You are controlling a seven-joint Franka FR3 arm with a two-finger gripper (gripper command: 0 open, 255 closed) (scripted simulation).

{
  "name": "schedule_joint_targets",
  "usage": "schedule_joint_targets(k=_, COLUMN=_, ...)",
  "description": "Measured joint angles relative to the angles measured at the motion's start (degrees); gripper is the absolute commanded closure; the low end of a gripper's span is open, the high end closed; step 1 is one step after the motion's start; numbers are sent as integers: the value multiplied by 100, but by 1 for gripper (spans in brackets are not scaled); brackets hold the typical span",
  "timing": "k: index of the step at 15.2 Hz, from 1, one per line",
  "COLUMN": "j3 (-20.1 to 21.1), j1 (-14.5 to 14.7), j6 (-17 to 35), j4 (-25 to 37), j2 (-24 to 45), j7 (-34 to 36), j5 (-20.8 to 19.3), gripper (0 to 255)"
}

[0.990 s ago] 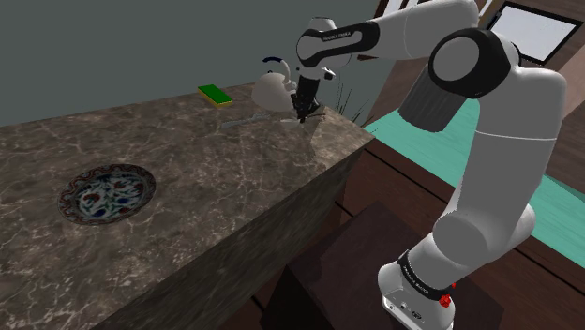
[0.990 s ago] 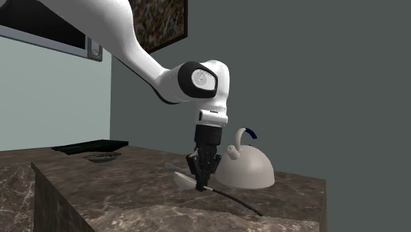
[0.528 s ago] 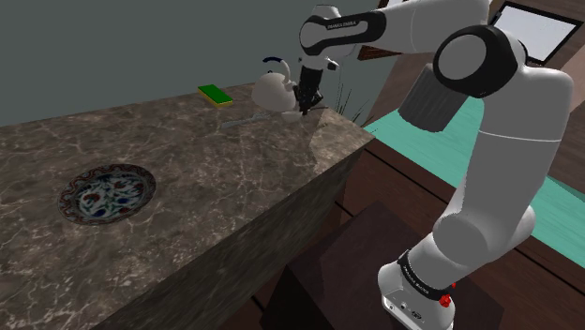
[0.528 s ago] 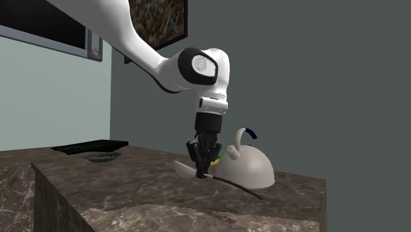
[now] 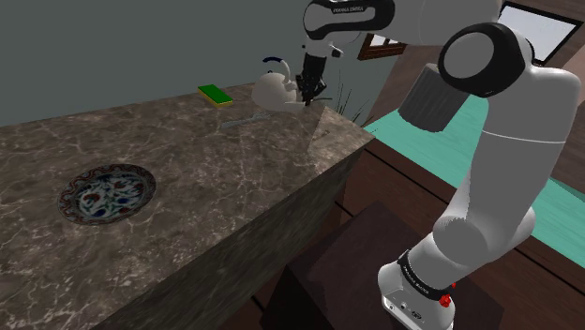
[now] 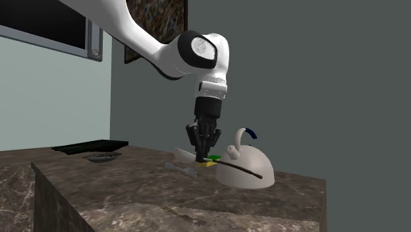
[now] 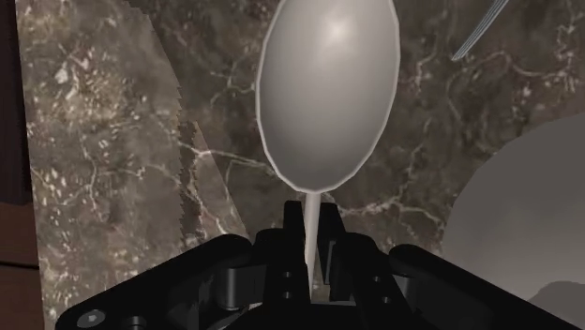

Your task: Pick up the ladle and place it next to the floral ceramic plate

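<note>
ladle: ladle (image 7: 328, 94) gripped in the jaws, lifted off the table (image 5: 187, 159), above its far corner.
ladle axis: long axis about level with a slight tilt. The pale oval bowl sticks out one side of the jaws. The thin dark handle (image 6: 245, 171) runs out the opposite side, its end a bit lower than the bowl in the second exterior view.
grip spot: on the thin neck right next to the bowl, so most of the handle hangs free past the jaws.
kettle: white domed kettle (image 6: 250, 158) with a blue-topped handle, on the table just beside the jaws, handle side. The ladle's handle crosses in front of it in the second exterior view. Touching or not, cannot tell.
slim utensil: grey slim utensil (image 5: 244, 119) flat on the table, near and lower than the jaws, on the bowl side and roughly toward the plate.
sponge: green-and-yellow sponge (image 5: 215, 95) on the table, near the kettle, beyond the jaws.
plate: round patterned plate (image 5: 108, 192) flat on the table, well apart from the jaws, toward the other end.
in the way: the kettle crowds the handle side, and the slim utensil lies low on the plate side.
jaws: pointing down, almost closed, clamped on the ladle's neck with nothing else between them.
</note>
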Motion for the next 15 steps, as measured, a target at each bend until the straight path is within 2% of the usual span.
schedule_joint_targets(k=8, j3=7, j1=11, j6=-571, j4=534, j2=-38, j7=2, j5=6, gripper=255)
schedule_joint_targets(k=15, j3=244, j1=485, j6=-557, j4=377, j2=-192, j7=697, j5=36, gripper=255)
